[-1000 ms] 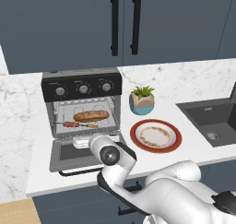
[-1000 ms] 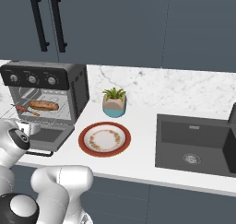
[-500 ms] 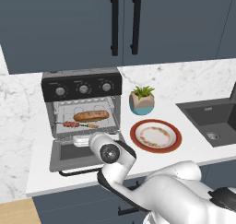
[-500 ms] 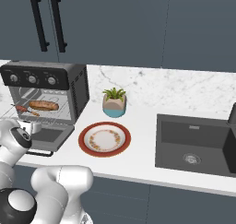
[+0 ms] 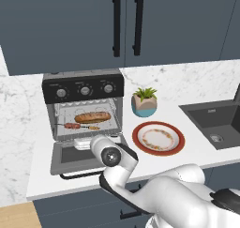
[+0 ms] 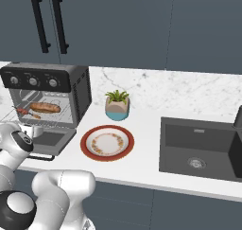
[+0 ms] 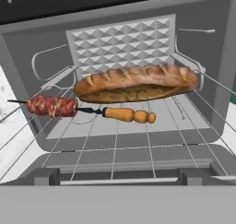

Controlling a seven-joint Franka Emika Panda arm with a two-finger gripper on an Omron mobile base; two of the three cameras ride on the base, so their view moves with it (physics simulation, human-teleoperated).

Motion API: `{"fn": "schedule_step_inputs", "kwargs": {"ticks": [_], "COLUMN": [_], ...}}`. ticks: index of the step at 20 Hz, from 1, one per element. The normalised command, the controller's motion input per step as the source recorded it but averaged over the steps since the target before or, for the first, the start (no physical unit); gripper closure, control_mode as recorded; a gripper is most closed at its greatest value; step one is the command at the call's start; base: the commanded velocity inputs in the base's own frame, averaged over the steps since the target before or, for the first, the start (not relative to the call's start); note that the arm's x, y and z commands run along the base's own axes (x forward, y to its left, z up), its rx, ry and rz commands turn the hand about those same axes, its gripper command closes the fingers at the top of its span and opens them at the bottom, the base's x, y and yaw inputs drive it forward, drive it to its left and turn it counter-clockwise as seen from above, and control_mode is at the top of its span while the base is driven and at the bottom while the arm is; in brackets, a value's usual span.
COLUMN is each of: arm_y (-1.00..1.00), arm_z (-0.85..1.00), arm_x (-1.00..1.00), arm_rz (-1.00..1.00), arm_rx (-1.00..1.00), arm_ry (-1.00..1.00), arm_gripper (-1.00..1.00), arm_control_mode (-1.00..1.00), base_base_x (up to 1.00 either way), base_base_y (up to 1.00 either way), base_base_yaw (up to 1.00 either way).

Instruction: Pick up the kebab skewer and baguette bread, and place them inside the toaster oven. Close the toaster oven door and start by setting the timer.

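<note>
hand view: baguette bread [image 7: 136,83] and kebab skewer [image 7: 80,109] lie side by side on the wire rack [image 7: 115,140] inside the toaster oven [image 5: 84,112], skewer nearer the front. toaster oven door [image 5: 79,159] hangs down, open. gripper [image 5: 83,143] above the door, jaws spread wide, holding nothing.
</note>
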Motion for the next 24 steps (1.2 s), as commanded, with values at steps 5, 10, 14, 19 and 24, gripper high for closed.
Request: {"fn": "schedule_step_inputs", "kwargs": {"ticks": [5, 10, 14, 19, 24], "arm_y": [0.0, 0.0, 0.0, 0.0, 0.0], "arm_z": [0.0, -0.01, -0.09, -0.14, 0.0], "arm_x": [0.0, 0.0, 0.0, 0.01, 0.15], "arm_rz": [0.0, 0.0, 0.0, 0.0, 0.0], "arm_rx": [0.0, 0.0, 0.0, 0.0, 0.0], "arm_ry": [0.0, 0.0, 0.0, -0.02, 0.0], "arm_gripper": [-1.0, -1.0, -1.0, -1.0, -1.0], "arm_control_mode": [-1.0, -1.0, -1.0, -1.0, -1.0], "base_base_x": [0.0, 0.0, 0.0, 0.0, 0.0], "base_base_y": [0.0, 0.0, 0.0, 0.0, 0.0], "base_base_yaw": [0.0, 0.0, 0.0, 0.0, 0.0]}}
